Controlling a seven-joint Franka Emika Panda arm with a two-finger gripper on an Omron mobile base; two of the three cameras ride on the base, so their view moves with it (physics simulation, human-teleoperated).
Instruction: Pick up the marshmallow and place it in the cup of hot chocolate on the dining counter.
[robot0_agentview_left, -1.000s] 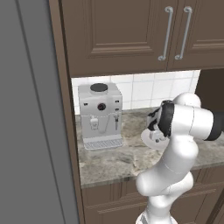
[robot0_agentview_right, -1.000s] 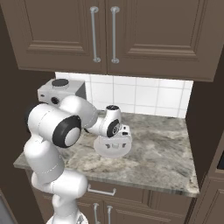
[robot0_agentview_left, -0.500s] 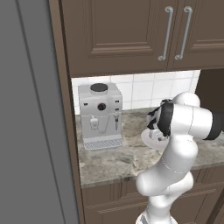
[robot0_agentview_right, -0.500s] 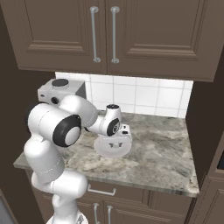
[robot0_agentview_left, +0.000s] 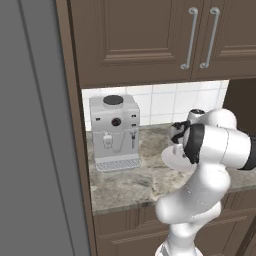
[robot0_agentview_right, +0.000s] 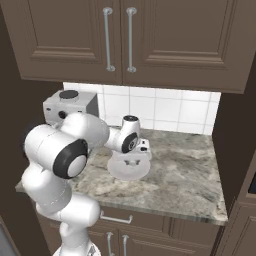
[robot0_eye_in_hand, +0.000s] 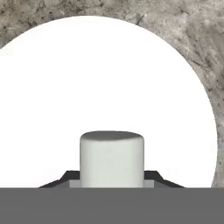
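At the far left of my left base view stands a tall grey panel (robot0_agentview_left: 30, 125), and beside it dark brown cabinets (robot0_agentview_left: 150, 35) hang over a white tiled wall (robot0_agentview_left: 160, 102). Under them the coffee machine (robot0_agentview_left: 115, 131) sits upright at the back left of a marbled counter (robot0_agentview_left: 125, 187).

Right of the machine lies the plate (robot0_agentview_left: 172, 159), flat on the stone, with my white arm (robot0_agentview_left: 215, 150) bent over it. In the right base view the plate (robot0_agentview_right: 129, 169) lies mid-counter, and my hand is low above its far edge, just right of my forearm. My claw (robot0_agentview_right: 131, 161) points down at the plate there, though its tips are too small for me to make out.

Through the hand view, the plate (robot0_eye_in_hand: 109, 87) spreads wide under me, ringed by the counter (robot0_eye_in_hand: 197, 39) at the upper corners. The marshmallow (robot0_eye_in_hand: 112, 159) is a short white cylinder, upright, over the plate. It sits between my two dark fingertips (robot0_eye_in_hand: 68, 177), which hug its left and right sides, so my claw (robot0_eye_in_hand: 112, 181) is pinching it. I cannot tell whether its base touches the plate.
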